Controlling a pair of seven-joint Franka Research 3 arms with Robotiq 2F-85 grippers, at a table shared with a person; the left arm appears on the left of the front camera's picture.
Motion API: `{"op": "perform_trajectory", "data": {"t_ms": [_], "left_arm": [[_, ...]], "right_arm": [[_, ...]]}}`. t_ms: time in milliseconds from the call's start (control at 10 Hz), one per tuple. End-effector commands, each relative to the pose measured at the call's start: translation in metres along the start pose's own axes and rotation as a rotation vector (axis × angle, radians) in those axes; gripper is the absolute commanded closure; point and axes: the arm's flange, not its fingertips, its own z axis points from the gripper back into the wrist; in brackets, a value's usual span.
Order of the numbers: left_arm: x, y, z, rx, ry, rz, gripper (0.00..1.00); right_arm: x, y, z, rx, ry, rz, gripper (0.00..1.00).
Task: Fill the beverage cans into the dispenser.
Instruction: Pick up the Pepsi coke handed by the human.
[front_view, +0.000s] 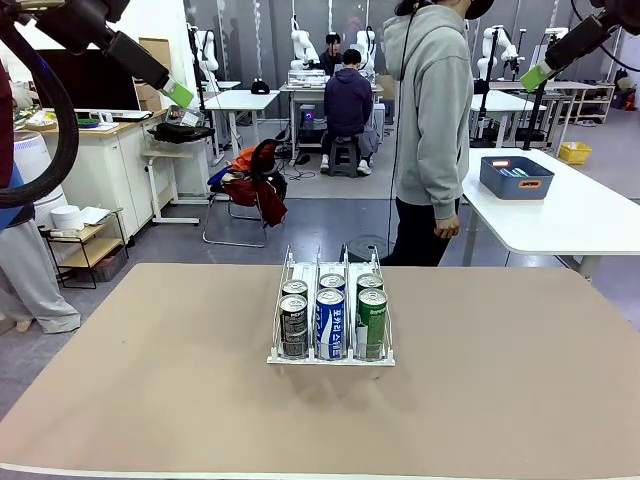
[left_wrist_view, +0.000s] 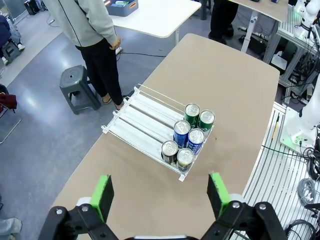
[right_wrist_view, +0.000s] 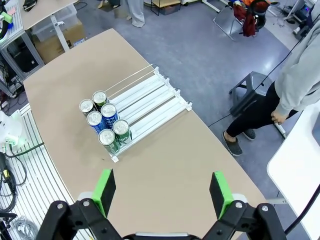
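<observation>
Both end effectors hang released with jaws spread wide, high above the worktop (front_view: 140, 380): the left end effector (left_wrist_view: 160, 189) at the bottom of its wrist view, the right end effector (right_wrist_view: 162, 189) at the bottom of its own. At lower centre of the front view the dispenser (front_view: 283, 272) sits mid-worktop. Six beverage cans (front_view: 330, 322) stand upright in it, two per lane against the front lip: black, blue, green. At upper right a person (front_view: 435, 110) in a grey hoodie stands beyond the far edge.
</observation>
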Motion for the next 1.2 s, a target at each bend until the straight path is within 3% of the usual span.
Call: {"op": "perform_trajectory", "data": {"t_ms": [0,400,700,1100], "left_arm": [[-0.002,0.0,-0.001,-0.008,0.006,-0.001,0.0],[0.0,0.0,0.0,-0.001,0.001,0.0,0.0],[0.024,-0.003,0.012,-0.072,-0.002,0.004,0.0],[0.042,0.001,0.013,-0.035,-0.017,-0.009,0.0]], "right_arm": [[0.0,0.001,0.001,-0.003,-0.004,0.0,0.0],[0.0,0.001,0.001,-0.003,-0.004,0.0,0.0],[0.001,0.001,0.001,-0.034,-0.016,0.001,0.0],[-0.002,-0.003,-0.001,-0.023,-0.011,-0.003,0.0]]}}
